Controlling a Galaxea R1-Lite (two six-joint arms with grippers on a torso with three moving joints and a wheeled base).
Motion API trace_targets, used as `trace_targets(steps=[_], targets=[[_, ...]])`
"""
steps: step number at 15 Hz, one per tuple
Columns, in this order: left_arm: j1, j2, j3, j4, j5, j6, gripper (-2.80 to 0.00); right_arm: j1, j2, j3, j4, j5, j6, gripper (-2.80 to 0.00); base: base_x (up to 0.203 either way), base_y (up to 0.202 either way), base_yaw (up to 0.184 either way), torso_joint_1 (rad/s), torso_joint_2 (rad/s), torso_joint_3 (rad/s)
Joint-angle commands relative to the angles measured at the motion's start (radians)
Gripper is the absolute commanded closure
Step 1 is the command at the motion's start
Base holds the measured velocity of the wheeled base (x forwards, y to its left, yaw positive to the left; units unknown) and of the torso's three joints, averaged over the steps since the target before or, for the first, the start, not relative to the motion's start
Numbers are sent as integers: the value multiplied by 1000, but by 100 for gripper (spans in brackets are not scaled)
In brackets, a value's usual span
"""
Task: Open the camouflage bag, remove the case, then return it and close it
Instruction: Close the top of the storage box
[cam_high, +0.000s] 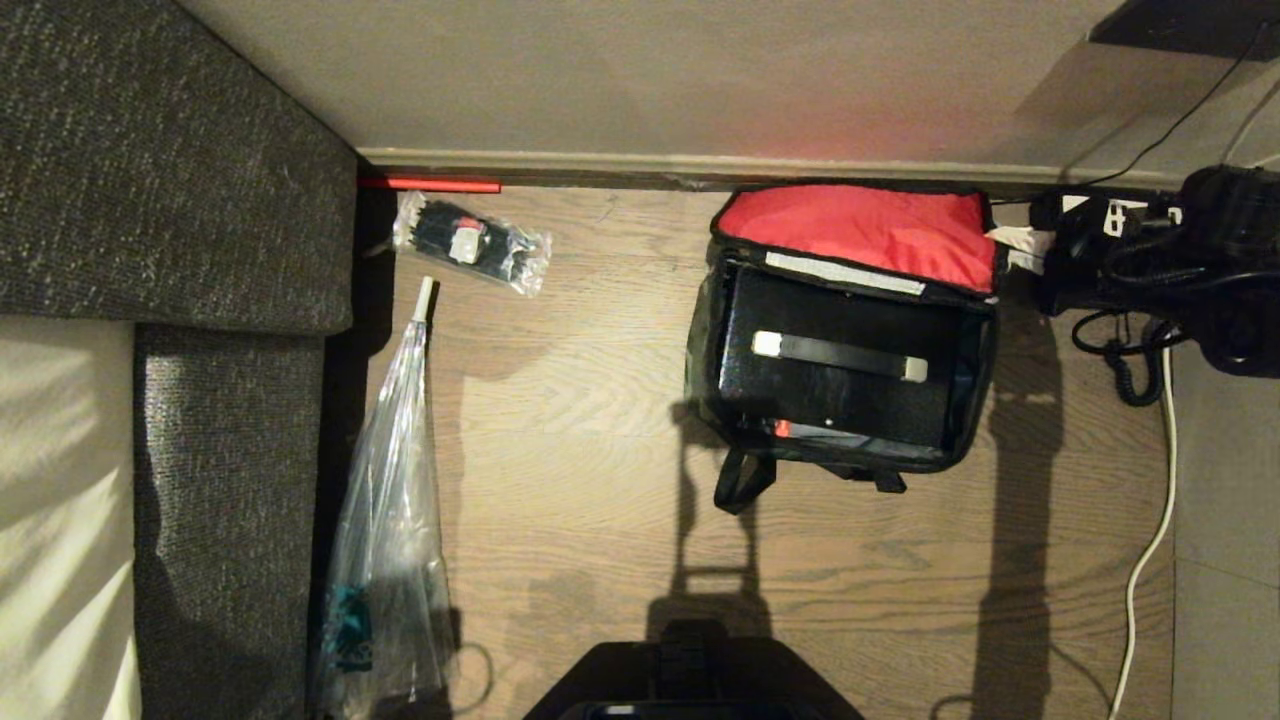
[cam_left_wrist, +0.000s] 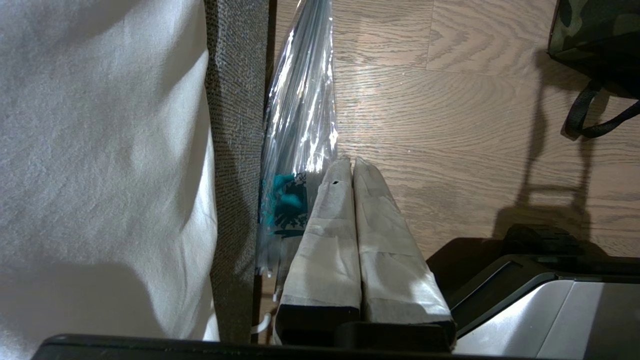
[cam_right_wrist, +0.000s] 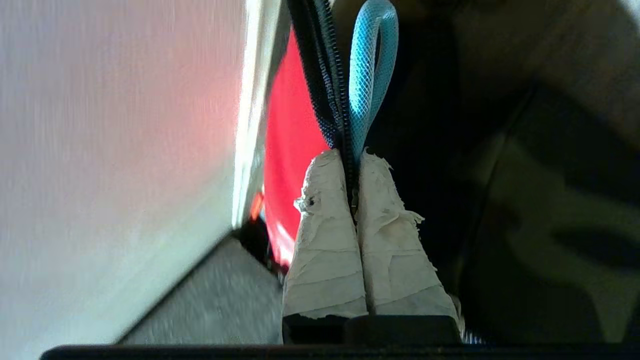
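Observation:
The camouflage bag (cam_high: 703, 340) stands open on the wooden floor by the wall, its red-lined lid (cam_high: 860, 230) folded back. Inside it lies the black case (cam_high: 840, 400), with a dark bar (cam_high: 840, 355) on top that is whitish at the ends. My right gripper (cam_right_wrist: 354, 155) is at the bag's back right corner (cam_high: 1012, 245), shut on the light blue loop (cam_right_wrist: 372, 60) of the zip pull, with the zip track and red lining (cam_right_wrist: 290, 135) beside it. My left gripper (cam_left_wrist: 352, 162) hangs shut and empty low beside my base, far from the bag (cam_left_wrist: 590, 30).
A grey sofa (cam_high: 170, 160) fills the left side, with a plastic-sleeved umbrella (cam_high: 390, 500) leaning by it and a small plastic packet (cam_high: 470, 245) near the skirting. A black telephone and cables (cam_high: 1220, 270) crowd the bag's right; a white cord (cam_high: 1150, 540) trails forward. My base (cam_high: 690, 680) is in front.

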Motion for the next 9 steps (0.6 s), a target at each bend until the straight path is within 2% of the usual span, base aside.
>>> trace_targets(steps=[1, 5, 9], targets=[[0, 0, 2, 0, 1, 0, 0, 3, -88, 86, -5, 38, -36, 0, 0, 0, 0, 0, 0, 0], [0, 0, 2, 0, 0, 0, 0, 13, -179, 247, -6, 85, -240, 0, 0, 0, 0, 0, 0, 0], [0, 0, 2, 0, 0, 0, 0, 16, -219, 338, 5, 97, -413, 0, 0, 0, 0, 0, 0, 0]])
